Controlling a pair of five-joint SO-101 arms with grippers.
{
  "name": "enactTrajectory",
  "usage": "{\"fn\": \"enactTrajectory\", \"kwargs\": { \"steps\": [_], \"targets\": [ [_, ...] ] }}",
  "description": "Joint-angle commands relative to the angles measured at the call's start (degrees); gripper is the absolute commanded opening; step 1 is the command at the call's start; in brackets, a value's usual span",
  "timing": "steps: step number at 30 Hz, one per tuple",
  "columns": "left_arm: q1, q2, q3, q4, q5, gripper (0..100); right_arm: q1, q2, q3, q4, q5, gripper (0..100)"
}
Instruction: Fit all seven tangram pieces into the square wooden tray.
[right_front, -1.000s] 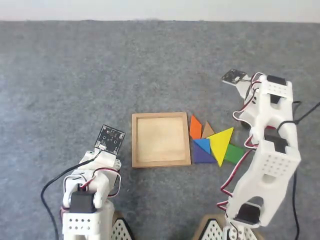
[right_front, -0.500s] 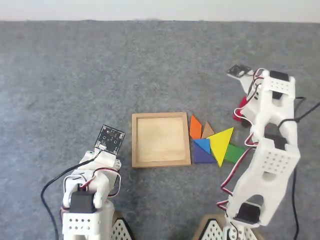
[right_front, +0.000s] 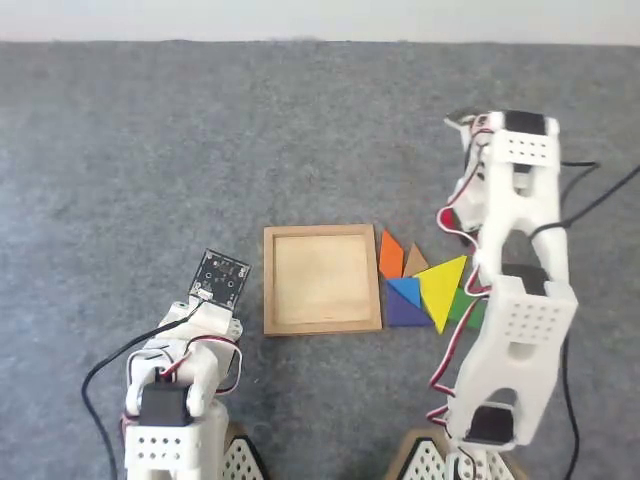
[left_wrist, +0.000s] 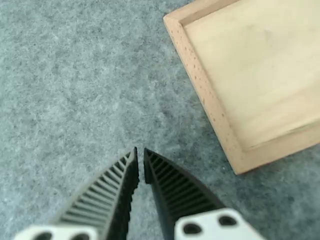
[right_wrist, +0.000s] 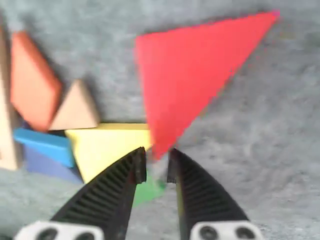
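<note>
Right gripper (right_wrist: 155, 161) pinched the red triangle (right_wrist: 190, 75) by a corner — thin hold, best carried level to the tray (right_front: 269, 285). Left gripper (left_wrist: 141, 167) sat closed.

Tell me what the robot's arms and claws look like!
The left arm and right arm are chunky white plastic with panels of small round holes, black motor blocks and looping red, black and white wires. A small black circuit board sits by the left wrist. The left gripper and right gripper have black, ridged fingers on white bases with screw holes.
</note>
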Motion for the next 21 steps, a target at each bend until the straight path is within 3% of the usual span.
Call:
{"fn": "enactTrajectory", "kwargs": {
  "steps": [1,5,7,13,17,21],
  "targets": [
    [-0.3,-1.3,-0.5,0.3,-0.4,2,-4.7,-4.1,2.5,1.9,-1.0,19.9],
    [-0.3,-1.3,-0.5,0.3,-0.4,2,-5.4,-4.4,5.2,-1.4,-1.4,31.4],
    [-0.3,-1.3,-0.5,0.3,-0.4,2,-5.2,-4.5,5.1,-4.8,-5.2,33.7],
    [-0.3,-1.3,-0.5,0.3,-0.4,2,-6.4,-4.0,5.4,-22.5,-21.0,27.3],
    [-0.3,-1.3,-0.5,0.3,-0.4,2,-7.4,-3.9,5.5,-27.6,-31.2,17.4],
    [-0.3,-1.3,-0.5,0.3,-0.4,2,-7.5,-3.5,5.5,-27.6,-27.2,15.8]
  ]
}}
